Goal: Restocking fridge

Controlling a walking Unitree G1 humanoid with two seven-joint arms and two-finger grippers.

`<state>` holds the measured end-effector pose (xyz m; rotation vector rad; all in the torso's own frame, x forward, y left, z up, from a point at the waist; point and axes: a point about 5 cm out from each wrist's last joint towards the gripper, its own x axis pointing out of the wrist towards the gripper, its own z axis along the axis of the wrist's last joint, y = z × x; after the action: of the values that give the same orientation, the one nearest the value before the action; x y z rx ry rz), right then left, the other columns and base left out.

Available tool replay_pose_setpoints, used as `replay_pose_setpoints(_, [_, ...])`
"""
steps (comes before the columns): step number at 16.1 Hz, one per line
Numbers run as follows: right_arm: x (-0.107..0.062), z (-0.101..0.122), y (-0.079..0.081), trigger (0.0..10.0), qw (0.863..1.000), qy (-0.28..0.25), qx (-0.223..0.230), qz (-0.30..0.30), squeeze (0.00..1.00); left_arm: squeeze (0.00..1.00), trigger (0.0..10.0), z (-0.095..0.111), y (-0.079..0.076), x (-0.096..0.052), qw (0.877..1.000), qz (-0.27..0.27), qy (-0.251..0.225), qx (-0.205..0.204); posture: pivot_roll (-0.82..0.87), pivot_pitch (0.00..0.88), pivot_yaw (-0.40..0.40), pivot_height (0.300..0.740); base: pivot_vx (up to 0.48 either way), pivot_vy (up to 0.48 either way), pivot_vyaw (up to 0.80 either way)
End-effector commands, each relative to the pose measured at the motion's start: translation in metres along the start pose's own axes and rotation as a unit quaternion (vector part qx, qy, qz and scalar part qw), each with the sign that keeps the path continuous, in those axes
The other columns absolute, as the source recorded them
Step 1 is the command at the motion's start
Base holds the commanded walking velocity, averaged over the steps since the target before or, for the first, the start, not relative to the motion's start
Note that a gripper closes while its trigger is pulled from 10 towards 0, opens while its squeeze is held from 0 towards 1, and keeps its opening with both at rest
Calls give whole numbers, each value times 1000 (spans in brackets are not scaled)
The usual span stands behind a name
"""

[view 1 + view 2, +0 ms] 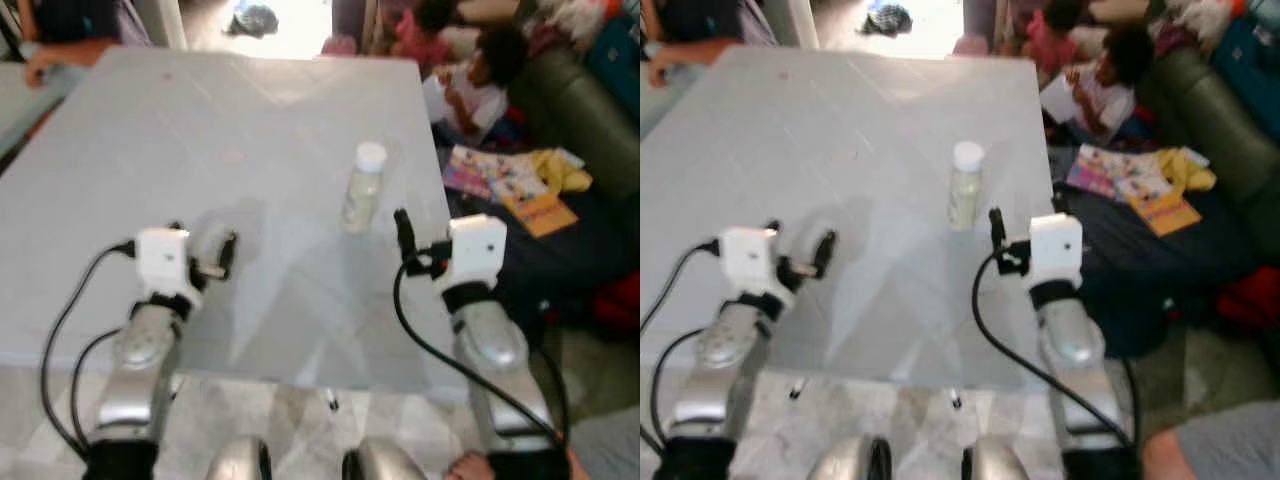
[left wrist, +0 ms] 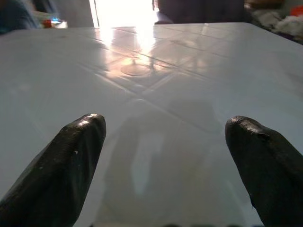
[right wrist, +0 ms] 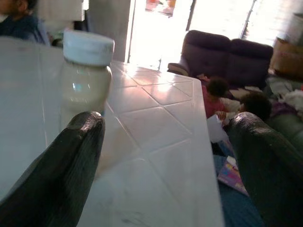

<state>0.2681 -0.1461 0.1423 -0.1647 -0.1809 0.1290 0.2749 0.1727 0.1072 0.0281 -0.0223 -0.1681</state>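
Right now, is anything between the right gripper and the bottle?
No. In the left eye view, only bare table lies between the open right gripper and the bottle. The right wrist view agrees: the bottle stands just beyond one finger.

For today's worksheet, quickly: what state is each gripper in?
Left gripper: open, holding nothing.
Right gripper: open, empty, near the bottle.

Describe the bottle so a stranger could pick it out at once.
Find the big pale table in front of the robot. Toward its right edge, just ahead of the right gripper, a small bottle stands upright. It is clear with a white cap, the lone object standing on the tabletop.
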Motion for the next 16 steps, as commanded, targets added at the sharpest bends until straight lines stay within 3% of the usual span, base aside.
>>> replay_pose_setpoints(1, [2,6,5,10000,1000,-17,-4,16,0,0,10000,-1,7,-3,1000,14,7,11,-73,144,-21,740,0,0,800])
replay_pose_setpoints(4, [8,8,7,10000,1000,-23,3,21,0,0,10000,0,5,-4,1000,11,8,14,-63,150,-15,740,0,0,771])
replay_pose_setpoints(16, [23,14,-5,10000,999,-38,-3,-31,0,0,10000,-1,2,-4,1000,-3,14,18,-51,160,-1,740,0,0,0])
